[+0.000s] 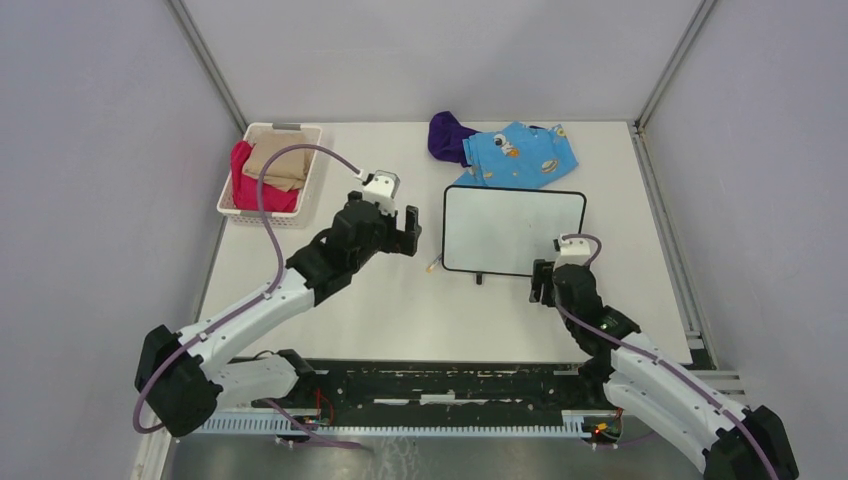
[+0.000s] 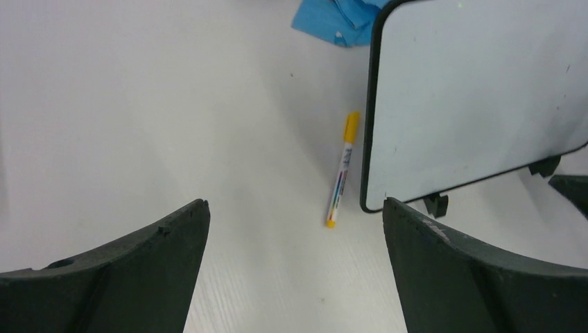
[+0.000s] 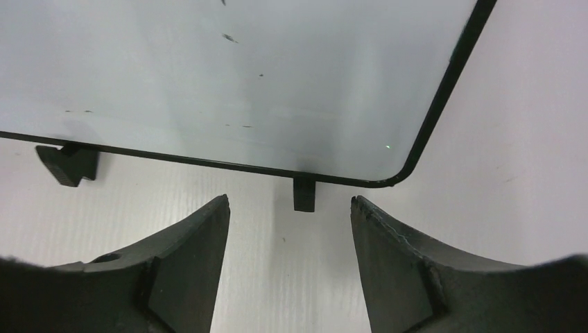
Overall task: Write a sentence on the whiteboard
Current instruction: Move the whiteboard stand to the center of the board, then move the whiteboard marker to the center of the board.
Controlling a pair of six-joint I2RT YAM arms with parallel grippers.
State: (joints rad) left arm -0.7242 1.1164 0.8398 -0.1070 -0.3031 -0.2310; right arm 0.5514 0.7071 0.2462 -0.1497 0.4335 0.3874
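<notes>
The whiteboard (image 1: 513, 230) (image 2: 471, 97) (image 3: 229, 76) stands upright on the table, black-framed, with two small black feet on its bottom edge. No sentence is in view on it; the surface shows only a few faint specks. A yellow-capped marker (image 1: 431, 266) (image 2: 343, 170) lies on the table beside the board's left edge. My left gripper (image 1: 400, 240) (image 2: 295, 211) hovers open just left of the marker, holding nothing. In front of the board's right foot (image 3: 304, 194), my right gripper (image 1: 546, 284) (image 3: 290, 201) is open and empty.
A white basket (image 1: 232, 195) with red and tan cloths stands at the back left. A blue patterned cloth (image 1: 520, 155) and a purple cloth (image 1: 447, 135) lie behind the board. Grey walls enclose the table, and a metal rail (image 1: 420, 425) runs along the near edge.
</notes>
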